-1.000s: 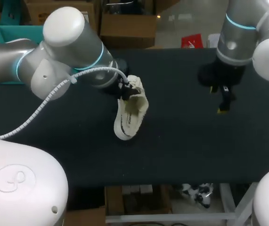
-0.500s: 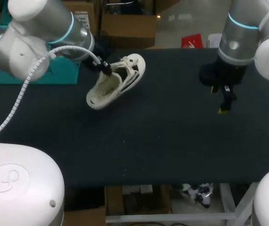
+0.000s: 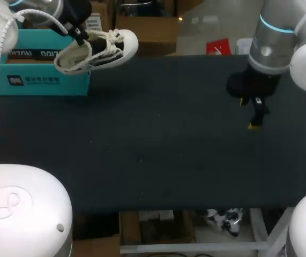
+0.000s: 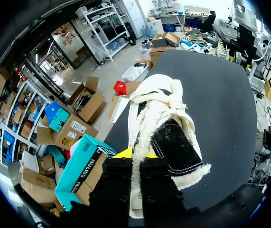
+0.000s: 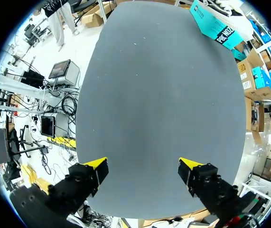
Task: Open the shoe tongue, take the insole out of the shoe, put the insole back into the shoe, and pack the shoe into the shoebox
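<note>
A: L pincer?
B: L pincer (image 4: 136, 154) is clenching the shoe (image 4: 166, 118) by its opening's rim, holding it up off the bench (image 3: 169, 134), toe pointing away from the arm.
A: What's around?
B: Teal shoebox (image 3: 40, 80) is sitting just beside it, far-left corner. R pincer (image 5: 142, 166) is hanging released over the bench's right side, well apart from both.

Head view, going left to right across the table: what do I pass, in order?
shoebox → shoe → right gripper
</note>
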`<state>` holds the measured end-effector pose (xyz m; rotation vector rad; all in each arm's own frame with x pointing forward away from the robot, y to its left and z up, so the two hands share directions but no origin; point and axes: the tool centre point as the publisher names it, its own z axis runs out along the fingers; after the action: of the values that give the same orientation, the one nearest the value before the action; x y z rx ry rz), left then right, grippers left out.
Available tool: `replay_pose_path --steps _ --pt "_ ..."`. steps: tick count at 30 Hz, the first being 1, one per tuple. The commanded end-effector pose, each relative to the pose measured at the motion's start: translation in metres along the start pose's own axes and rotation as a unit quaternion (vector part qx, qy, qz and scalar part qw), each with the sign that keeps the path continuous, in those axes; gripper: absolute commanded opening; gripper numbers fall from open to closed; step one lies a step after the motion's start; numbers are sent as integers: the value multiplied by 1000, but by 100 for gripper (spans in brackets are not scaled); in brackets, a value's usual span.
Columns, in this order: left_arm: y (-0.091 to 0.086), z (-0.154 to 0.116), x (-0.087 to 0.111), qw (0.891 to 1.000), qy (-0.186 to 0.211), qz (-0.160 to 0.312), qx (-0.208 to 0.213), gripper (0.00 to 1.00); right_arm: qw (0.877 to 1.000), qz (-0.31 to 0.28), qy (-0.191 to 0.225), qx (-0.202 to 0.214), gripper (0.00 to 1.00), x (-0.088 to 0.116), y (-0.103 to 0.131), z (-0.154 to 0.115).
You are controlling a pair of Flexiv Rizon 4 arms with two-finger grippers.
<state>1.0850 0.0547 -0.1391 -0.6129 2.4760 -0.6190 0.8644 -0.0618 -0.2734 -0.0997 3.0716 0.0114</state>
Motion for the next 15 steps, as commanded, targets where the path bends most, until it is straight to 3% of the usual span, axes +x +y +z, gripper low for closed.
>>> replay_pose_path --steps 1,15 --pt "13 -5 -41 1000 3 -1 16 0 1000 0 1 1 100 0 0 0" --pt "60 8 -138 998 -69 5 8 0 1000 0 1 1 100 0 0 0"
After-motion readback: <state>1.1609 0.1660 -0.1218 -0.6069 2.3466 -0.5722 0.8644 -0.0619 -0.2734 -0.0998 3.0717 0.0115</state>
